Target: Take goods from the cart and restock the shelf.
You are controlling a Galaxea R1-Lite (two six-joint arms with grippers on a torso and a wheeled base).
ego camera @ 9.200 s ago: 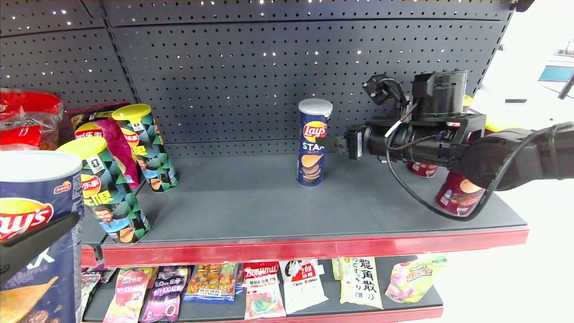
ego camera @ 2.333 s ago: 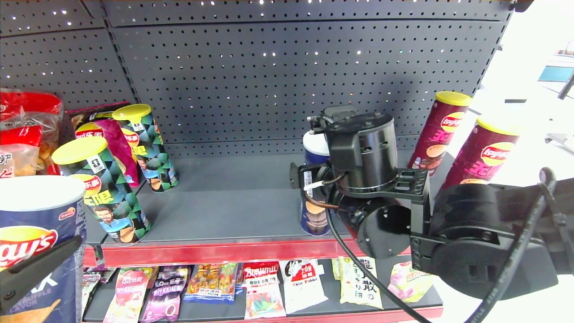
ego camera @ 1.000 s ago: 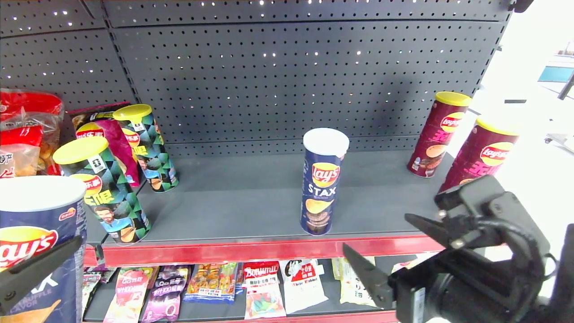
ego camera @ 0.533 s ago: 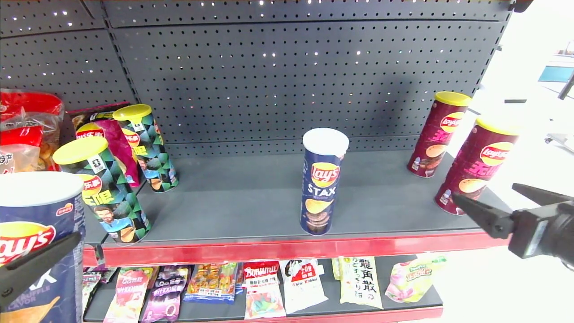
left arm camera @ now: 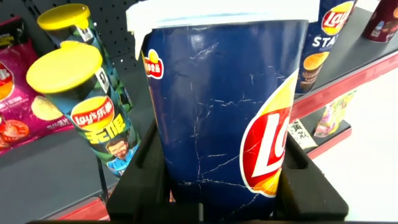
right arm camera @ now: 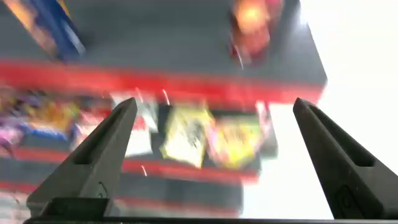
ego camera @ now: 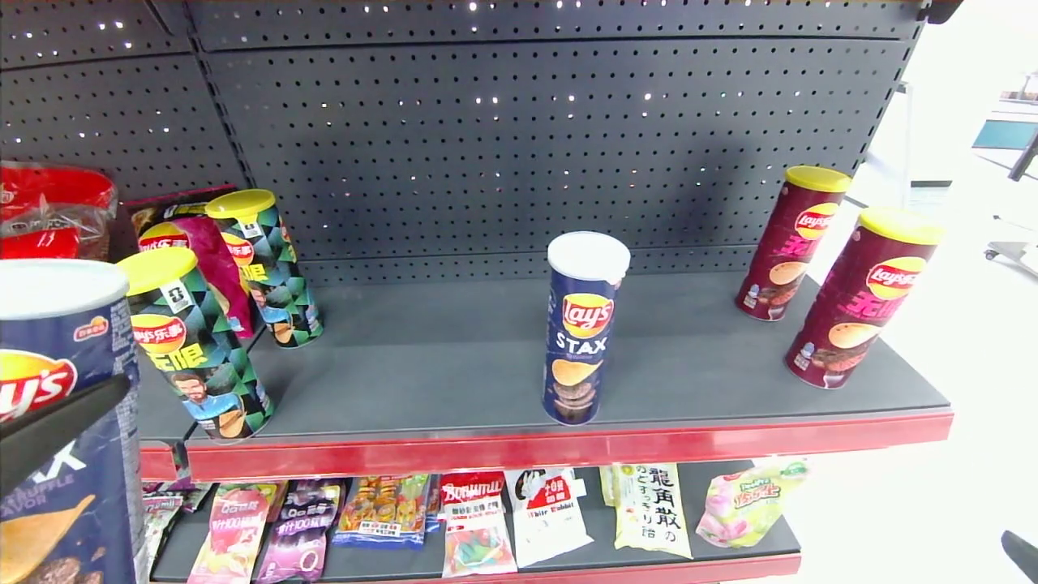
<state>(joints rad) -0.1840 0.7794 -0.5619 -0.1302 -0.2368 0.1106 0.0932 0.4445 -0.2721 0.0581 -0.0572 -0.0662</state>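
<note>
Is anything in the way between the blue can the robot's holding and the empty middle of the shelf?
Yes, likely: the front green can stands on the shelf right beside the held blue can, before the bare middle. Past it, nothing until the standing blue can.

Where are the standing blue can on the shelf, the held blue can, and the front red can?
Standing blue can (ego camera: 585,341), head view, on its label.
Held blue can (left arm camera: 211,112), left wrist view, on its blue side.
Front red can (ego camera: 859,304), head view, on its label.
</note>
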